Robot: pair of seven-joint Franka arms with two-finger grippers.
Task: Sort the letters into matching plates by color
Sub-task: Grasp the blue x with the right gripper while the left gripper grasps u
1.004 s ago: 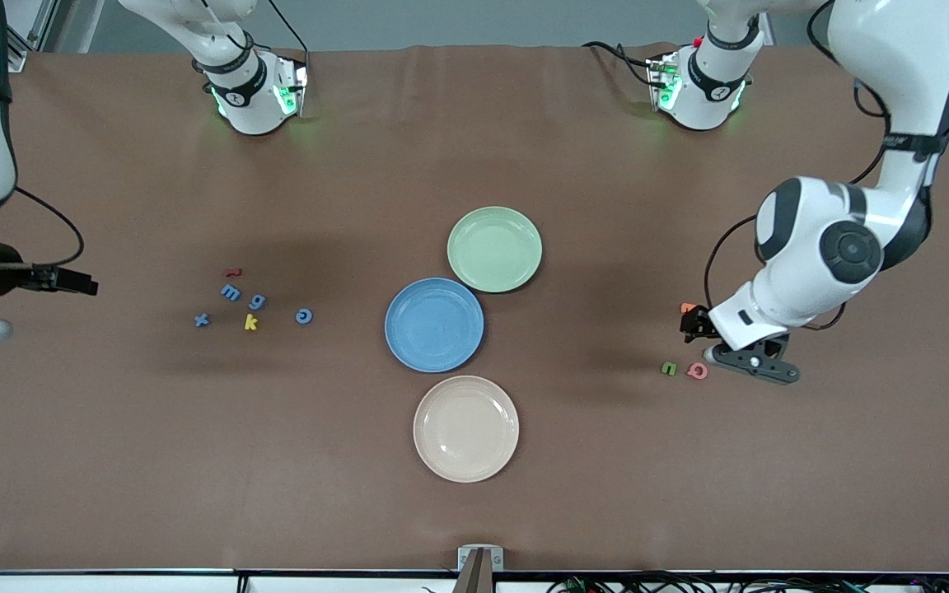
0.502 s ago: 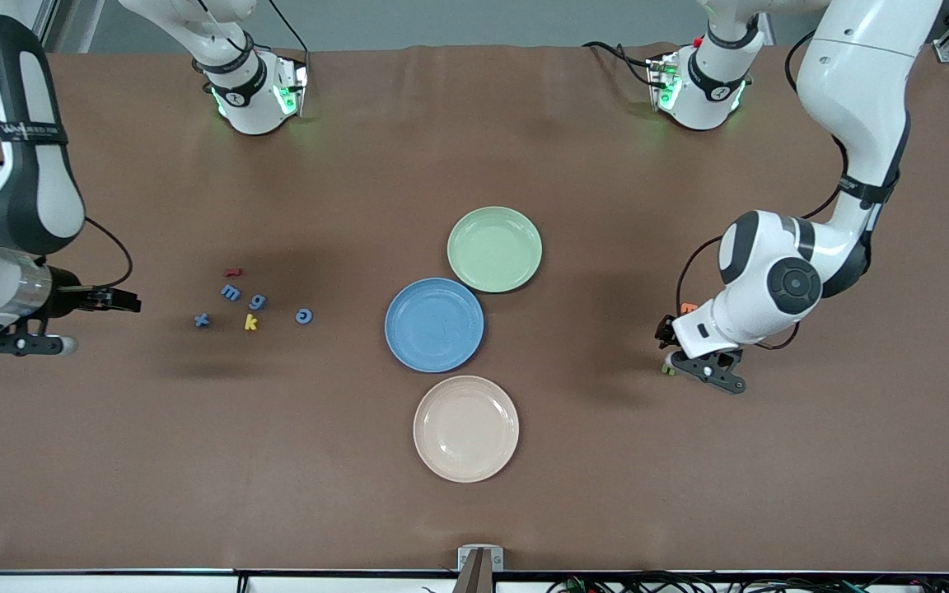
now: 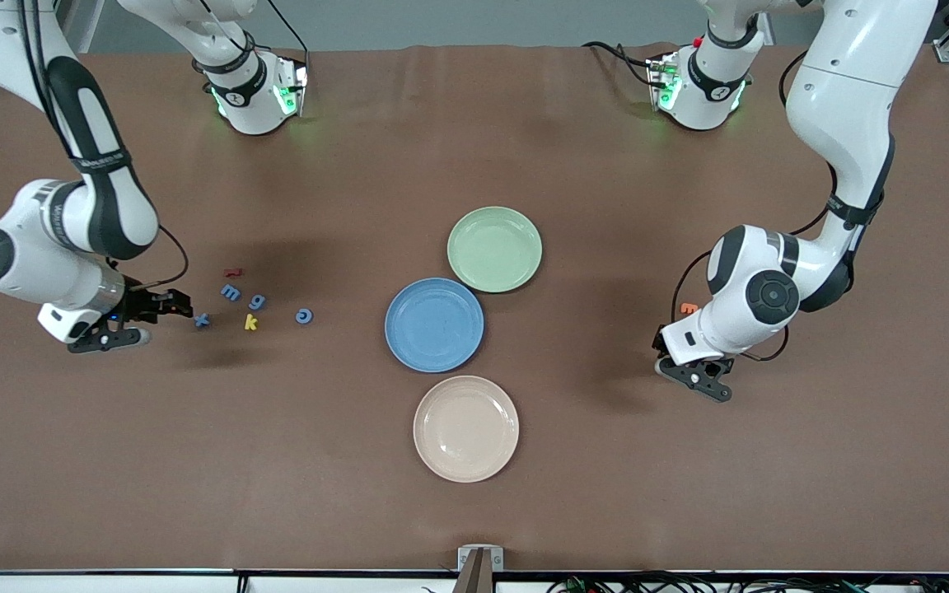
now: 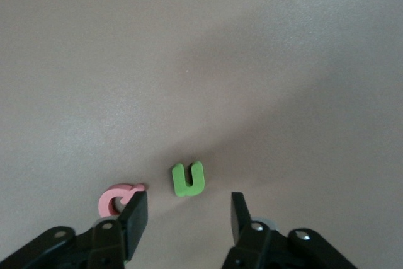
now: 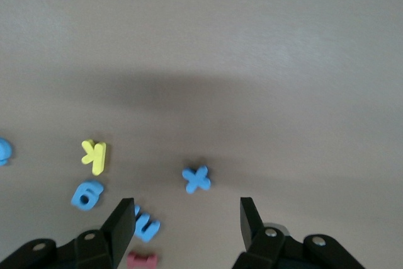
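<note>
Front: left gripper [image 3: 666, 361] hides the green letter; blue plate [image 3: 434, 324] and green plate [image 3: 494, 249] mid-table. L wrist: fingers apart, nothing held — green u [image 4: 187, 179] just ahead, pink letter [image 4: 117, 198] part hidden. R wrist: right gripper [image 5: 187, 218] wide, nothing held — over blue x [image 5: 196, 179].

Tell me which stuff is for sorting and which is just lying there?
Job: blue x, m, g, c; green u; blue plate; green plate; left gripper near green u; right gripper near blue x.
Lying about: cream plate; yellow k; red letter; pink letter; orange letter.

Pink letter [image 4: 116, 198] — partly behind jaws
</note>
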